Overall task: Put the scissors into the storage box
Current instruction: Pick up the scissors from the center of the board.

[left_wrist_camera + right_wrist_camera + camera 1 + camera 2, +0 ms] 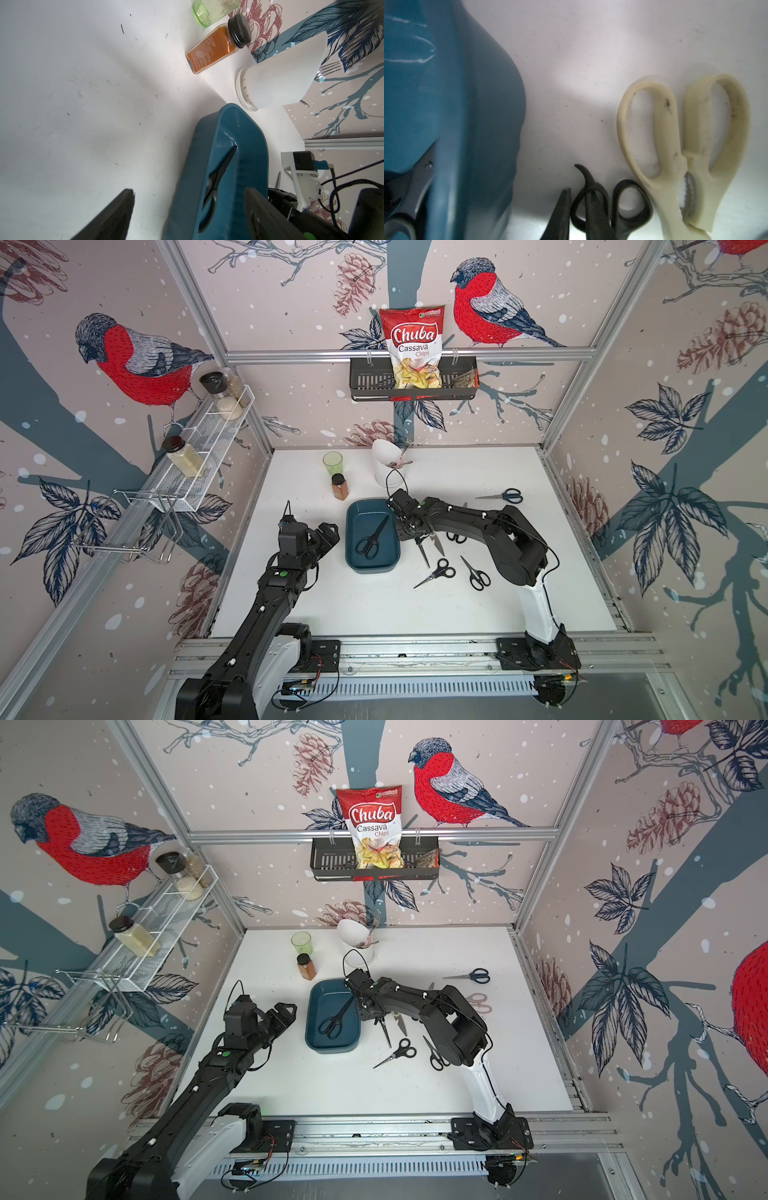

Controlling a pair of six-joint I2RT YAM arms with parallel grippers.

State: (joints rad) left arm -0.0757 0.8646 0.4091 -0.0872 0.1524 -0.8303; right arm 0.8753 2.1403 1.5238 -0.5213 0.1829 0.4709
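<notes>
On the white table (374, 605), middle: the teal storage box (368, 516), with one large black-handled pair of scissors (376, 534) lying slantwise inside. Just left of the box, apart from it: the left pincer (330, 531), released, jaws wide, nothing between. Just right of the box: the right pincer (579, 193), clenched on one handle loop of small black-handled scissors (631, 223); lifted or resting, impossible to tell. Just beside that pair, on its right: cream-handled shears (666, 135), flat on the table. Nearer, right of the box: a third black-handled pair (436, 572) and, right of it, a fourth black-handled pair (477, 576). Far right: a dark-blue-handled pair (498, 496). In a top view, beyond the right arm (415, 998): a pinkish-handled pair (478, 1004), partly hidden.
</notes>
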